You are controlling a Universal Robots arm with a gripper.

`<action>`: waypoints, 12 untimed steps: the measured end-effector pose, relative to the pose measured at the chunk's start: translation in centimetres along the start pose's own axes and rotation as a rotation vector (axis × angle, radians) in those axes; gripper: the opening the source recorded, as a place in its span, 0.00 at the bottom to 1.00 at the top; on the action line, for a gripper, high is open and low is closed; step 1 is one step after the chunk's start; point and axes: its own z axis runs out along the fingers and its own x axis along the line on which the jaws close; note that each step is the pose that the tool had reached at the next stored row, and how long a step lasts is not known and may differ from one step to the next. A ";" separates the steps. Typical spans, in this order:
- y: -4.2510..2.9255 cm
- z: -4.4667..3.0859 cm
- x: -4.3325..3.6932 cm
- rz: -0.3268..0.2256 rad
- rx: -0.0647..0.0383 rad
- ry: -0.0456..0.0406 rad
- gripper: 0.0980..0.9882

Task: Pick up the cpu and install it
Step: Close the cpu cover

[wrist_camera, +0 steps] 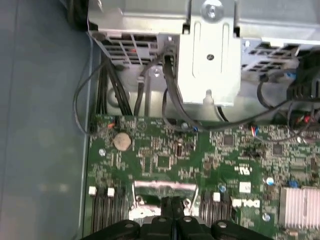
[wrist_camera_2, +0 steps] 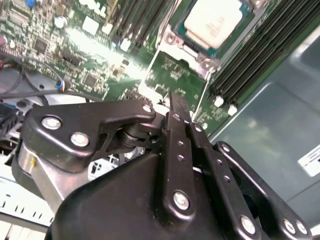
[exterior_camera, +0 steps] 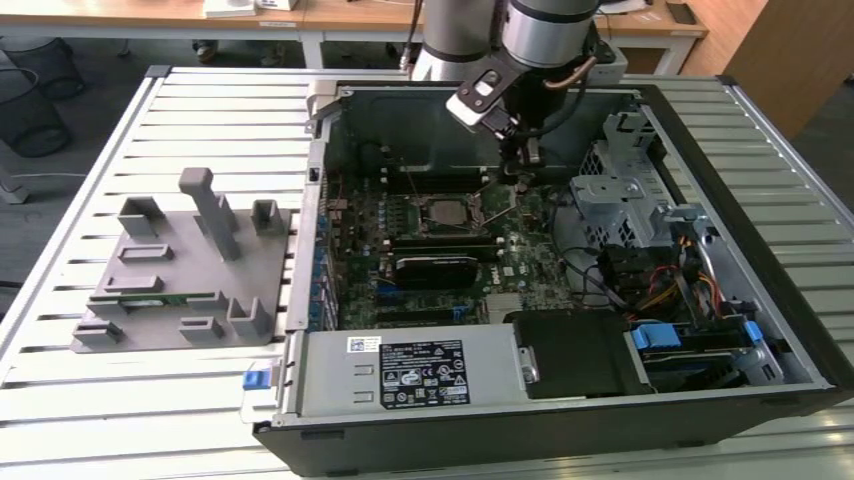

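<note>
Over the motherboard [exterior_camera: 531, 255], claw [exterior_camera: 522, 172] straight down

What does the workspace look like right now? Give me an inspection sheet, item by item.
Surface: slatted pale metal table, carrying the open black computer case.
Job's things: small square silvery cpu lies in its socket on the green motherboard.
Clutter: grey plastic fixture tray holding a long green memory stick.
Grippers: black pincer shut, low over the motherboard beside the socket.
Cables: black cables hang by the silvery metal drive cage.
Surroundings: wooden desks, black wire bins.
</note>
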 end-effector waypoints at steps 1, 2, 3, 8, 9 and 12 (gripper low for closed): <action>0.14 0.05 0.10 0.000 0.000 -0.0002 0.01; 0.28 0.11 0.18 0.000 0.000 -0.0003 0.01; 0.41 0.17 0.25 0.000 0.000 -0.0003 0.01; 1.24 0.44 0.38 0.000 0.000 -0.0003 0.01; 1.40 0.50 0.39 0.000 0.000 -0.0003 0.01; 1.80 0.69 0.41 -0.001 0.000 -0.0003 0.01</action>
